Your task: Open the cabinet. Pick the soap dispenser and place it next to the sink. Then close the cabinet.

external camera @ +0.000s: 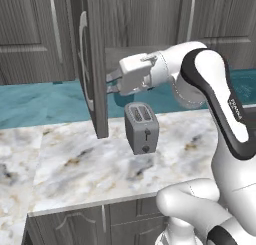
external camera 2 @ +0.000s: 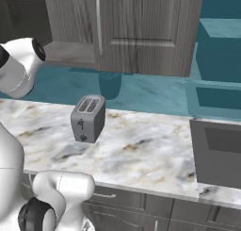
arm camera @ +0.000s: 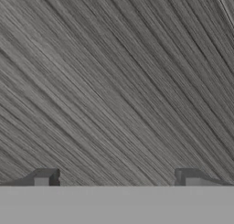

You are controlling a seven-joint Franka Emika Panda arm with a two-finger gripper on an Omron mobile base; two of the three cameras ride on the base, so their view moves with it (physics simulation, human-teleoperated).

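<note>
— Fingers [arm camera: 45, 176]?
— Spread wide, empty, close against wood grain; gripper [external camera: 109, 84] sits at the inner face of the cabinet's [external camera: 140, 19] swung-out left door [external camera: 95, 64].
— Sink?
— Sink [external camera 2: 219, 152] at the worktop's [external camera 2: 141, 145] right end, well apart from the toaster [external camera 2: 88, 118].

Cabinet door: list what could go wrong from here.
1. The open end effector sits right at the inner face of the swung-out door; pushing on could knock the door rather than reach inside.
2. The toaster stands just below the arm, so a downward sweep could hit it.
3. The hand view shows wood grain close up, so the dispenser's position can't be confirmed.
</note>
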